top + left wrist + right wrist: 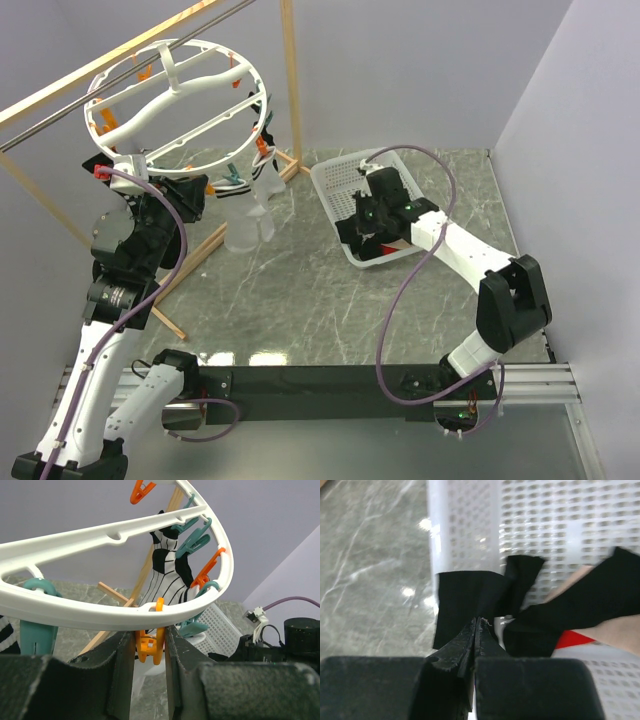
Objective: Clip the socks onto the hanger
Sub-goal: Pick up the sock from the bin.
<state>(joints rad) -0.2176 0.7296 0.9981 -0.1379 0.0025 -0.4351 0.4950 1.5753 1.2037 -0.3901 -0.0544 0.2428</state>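
Now, left pincer (149, 636) is narrowed onto an orange clip (150, 651) under the hanger (100, 612) rim, both fingers touching the clip. I read the right pincer (476, 625) as shut and empty above a black sock (462, 595) draped over the white basket (560, 520) wall.

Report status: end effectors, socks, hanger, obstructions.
Left end effector clamps orange clip on hanger rim. Right end effector shut and empty over black sock at basket. No obstruction seen.
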